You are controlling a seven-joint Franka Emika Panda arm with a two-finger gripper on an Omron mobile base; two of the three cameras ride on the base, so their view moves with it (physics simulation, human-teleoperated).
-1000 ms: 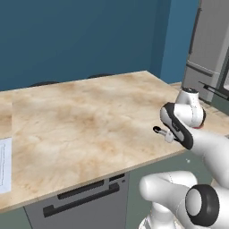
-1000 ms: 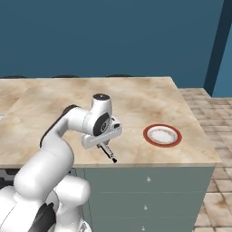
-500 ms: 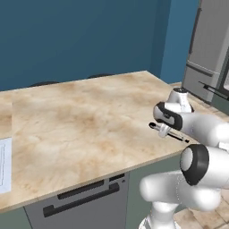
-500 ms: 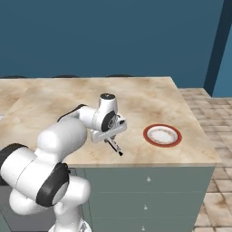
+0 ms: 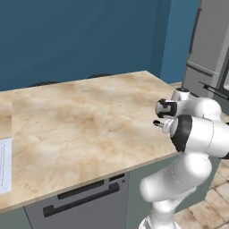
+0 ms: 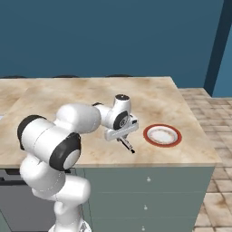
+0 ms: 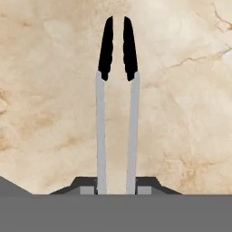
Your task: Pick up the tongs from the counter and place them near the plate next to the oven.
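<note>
Tongs (image 7: 117, 113) are up, clamped in the gripper (image 6: 123, 138) and hanging over the worktop (image 6: 68, 97) just left of the plate (image 6: 162, 135). Pickup's done; what's left is lowering them beside that plate and letting go.

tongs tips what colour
Black tips on silvery-grey arms of the tongs; clearest in the hand view.

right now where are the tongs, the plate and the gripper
tongs (image 7: 117, 113), hand view, on the left silver arm below the black tips
plate (image 6: 162, 135), right base view, on its pale centre
gripper (image 6: 121, 136), right base view, between the fingertips shut on the tongs
</note>
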